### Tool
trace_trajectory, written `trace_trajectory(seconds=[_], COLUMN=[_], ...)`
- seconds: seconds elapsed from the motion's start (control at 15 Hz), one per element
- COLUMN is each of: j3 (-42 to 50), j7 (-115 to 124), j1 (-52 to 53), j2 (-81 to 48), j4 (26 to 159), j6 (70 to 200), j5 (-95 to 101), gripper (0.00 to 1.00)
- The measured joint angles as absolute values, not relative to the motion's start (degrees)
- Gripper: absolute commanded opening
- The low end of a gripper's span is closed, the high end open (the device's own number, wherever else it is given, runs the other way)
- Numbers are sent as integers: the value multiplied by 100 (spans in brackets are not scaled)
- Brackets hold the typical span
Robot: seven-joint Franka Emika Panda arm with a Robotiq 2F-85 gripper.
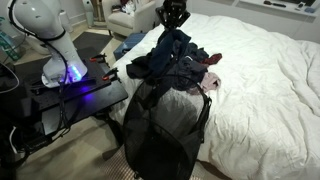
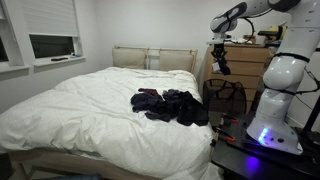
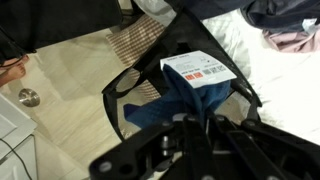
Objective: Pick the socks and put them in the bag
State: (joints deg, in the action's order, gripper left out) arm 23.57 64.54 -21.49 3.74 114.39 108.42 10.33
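Socks [image 3: 182,100] — limp, light, navy, tagged together — hang pinched in the closed hand [image 2: 221,66] over the bag [image 2: 226,97] mouth. Soft and floppy — best gripped by a bunched fold; they'd likely snag the rim.

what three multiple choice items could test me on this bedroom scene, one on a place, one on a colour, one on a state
1. Where does the heap of dark clothes lie?
A on the floor
B on the white bed
C on a wooden dresser

2. What colour is the light on the robot base?
A blue-violet
B red
C green

3. How is the tall black mesh laundry bag?
A lying flat
B zipped shut
C upright, mouth open

Key: B, the heap rests on the bedding in both exterior views; A, the base glows blue-violet; C, the wrist view looks down at its open rim.
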Motion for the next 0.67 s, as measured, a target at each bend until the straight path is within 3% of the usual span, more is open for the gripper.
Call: trace_trajectory(seconds=[0.67], j3=[2338], j7=[9363], j1=[-2477], j2=[671], j4=[11655], j6=[10976], j5=[2478], gripper=[2])
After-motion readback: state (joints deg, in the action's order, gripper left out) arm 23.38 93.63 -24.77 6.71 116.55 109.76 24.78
